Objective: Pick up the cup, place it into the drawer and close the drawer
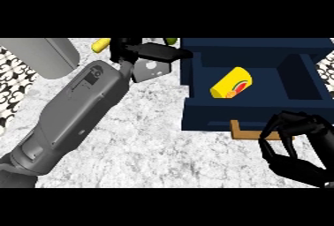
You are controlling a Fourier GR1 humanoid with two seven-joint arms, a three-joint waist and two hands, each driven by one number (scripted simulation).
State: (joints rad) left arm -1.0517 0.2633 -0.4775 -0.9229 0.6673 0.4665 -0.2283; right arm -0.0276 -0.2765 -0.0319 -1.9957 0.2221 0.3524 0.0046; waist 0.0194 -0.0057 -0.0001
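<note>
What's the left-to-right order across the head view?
Grey object at the top left → left forearm → left hand → open navy drawer → yellow cup lying in the drawer → right hand, fingers curled by the wooden drawer handle.

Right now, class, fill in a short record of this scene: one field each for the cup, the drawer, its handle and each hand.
cup: yellow cup lying on its side inside the drawer
drawer: dark blue drawer, pulled open
handle: wooden handle on the drawer's front
right hand: right hand at the handle, fingers curled, holding nothing visible
left hand: left hand stretched out left of the drawer, fingers straight, holding nothing
counter: white marbled counter
</note>
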